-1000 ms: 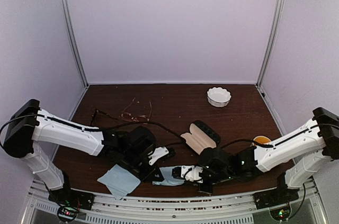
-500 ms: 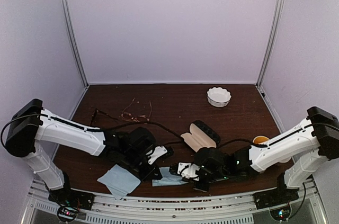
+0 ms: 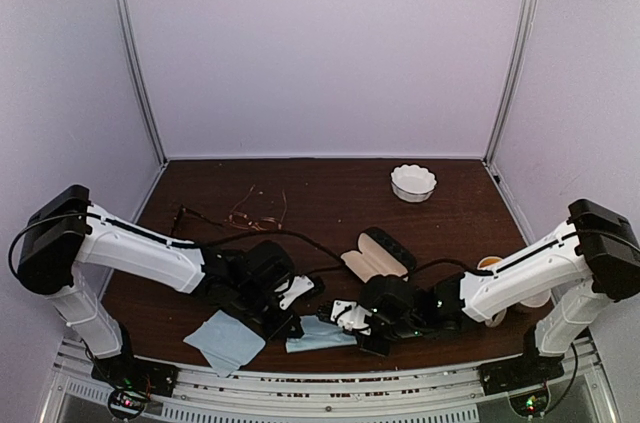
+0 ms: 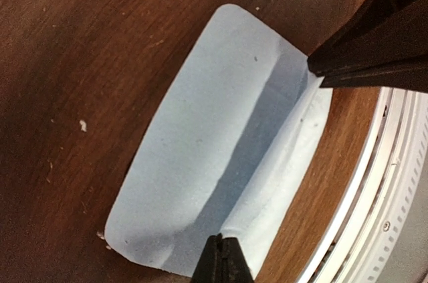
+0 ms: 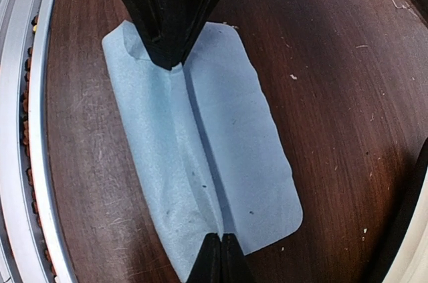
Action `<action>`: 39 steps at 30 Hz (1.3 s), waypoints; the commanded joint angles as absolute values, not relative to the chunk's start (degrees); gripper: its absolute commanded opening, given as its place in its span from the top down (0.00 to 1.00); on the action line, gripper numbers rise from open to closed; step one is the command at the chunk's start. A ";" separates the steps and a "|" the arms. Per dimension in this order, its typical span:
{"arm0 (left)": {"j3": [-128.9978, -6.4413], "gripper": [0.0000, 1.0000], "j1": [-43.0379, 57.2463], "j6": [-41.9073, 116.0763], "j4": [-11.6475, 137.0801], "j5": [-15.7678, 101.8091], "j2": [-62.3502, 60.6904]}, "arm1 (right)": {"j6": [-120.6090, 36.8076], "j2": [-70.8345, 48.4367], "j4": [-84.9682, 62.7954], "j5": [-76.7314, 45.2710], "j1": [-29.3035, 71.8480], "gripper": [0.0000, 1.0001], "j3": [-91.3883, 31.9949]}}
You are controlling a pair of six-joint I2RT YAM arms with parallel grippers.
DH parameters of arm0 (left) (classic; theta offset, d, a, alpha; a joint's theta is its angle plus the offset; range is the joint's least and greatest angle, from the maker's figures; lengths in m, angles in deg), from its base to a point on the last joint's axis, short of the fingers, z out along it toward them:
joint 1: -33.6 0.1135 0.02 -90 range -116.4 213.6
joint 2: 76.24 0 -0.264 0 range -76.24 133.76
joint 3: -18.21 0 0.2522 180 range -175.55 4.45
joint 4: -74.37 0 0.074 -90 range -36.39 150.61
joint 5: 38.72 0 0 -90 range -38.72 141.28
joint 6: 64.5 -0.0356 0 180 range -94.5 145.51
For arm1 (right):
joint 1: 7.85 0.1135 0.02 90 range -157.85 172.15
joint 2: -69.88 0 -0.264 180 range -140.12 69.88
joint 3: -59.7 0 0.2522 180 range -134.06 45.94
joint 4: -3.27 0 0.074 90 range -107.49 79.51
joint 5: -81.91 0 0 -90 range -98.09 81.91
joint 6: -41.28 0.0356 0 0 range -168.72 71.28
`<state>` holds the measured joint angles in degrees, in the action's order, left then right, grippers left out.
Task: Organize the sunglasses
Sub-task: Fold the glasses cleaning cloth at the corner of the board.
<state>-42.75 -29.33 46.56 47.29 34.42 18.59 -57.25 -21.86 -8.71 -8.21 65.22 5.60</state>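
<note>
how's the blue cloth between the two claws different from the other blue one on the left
The held cloth is pinched at opposite ends by the left claw and right claw; the loose cloth lies untouched. The held cloth has a raised crease down its middle; the loose cloth looks flat. Both are light blue.

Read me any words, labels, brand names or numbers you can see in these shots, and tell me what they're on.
None: no text is readable in any view. The blue cloth, the black glasses case, the white bowl, the table, the left arm and the right arm show no legible print.
</note>
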 commanded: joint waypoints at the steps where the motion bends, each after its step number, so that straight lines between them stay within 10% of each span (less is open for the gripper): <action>1: -43.77 1.00 -28.89 47.08 48.42 36.01 19.48 | -56.44 -22.50 -9.50 -6.51 64.43 1.00 3.83; 39: -48.70 1.00 -28.53 47.12 44.70 40.54 23.03 | -55.39 -25.85 -9.82 -3.87 63.08 1.00 2.00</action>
